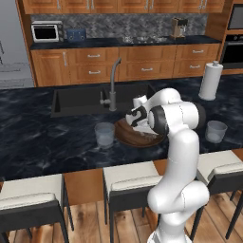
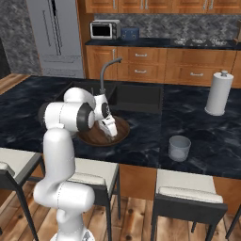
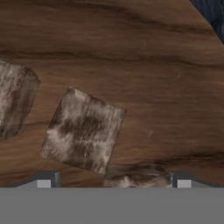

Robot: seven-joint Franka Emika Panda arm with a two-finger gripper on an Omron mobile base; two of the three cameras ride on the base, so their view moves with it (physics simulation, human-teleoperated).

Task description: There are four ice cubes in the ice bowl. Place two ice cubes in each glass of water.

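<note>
The ice bowl (image 1: 127, 136), wide and of brown wood, sits on the dark counter just in front of the sink. My gripper (image 2: 111, 135) reaches down into the ice bowl (image 2: 89, 137), close above its floor, jaws open. In the hand view the fingertips (image 3: 43, 182) stand wide apart over the wood grain (image 3: 144, 57). One cloudy ice cube (image 3: 83, 130) lies just ahead between them, another ice cube (image 3: 15, 105) to its left, a third ice cube (image 3: 136, 176) at the tips. One glass of water (image 1: 105, 134) stands left of the bowl, the other glass of water (image 1: 216, 131) off to the right.
A sink (image 1: 78, 100) with a grey faucet (image 1: 113, 85) lies behind the bowl. A white paper-towel roll (image 1: 210, 80) stands at the back right. Stools (image 1: 128, 178) line the counter's near edge. My own arm (image 1: 178, 142) covers part of the bowl.
</note>
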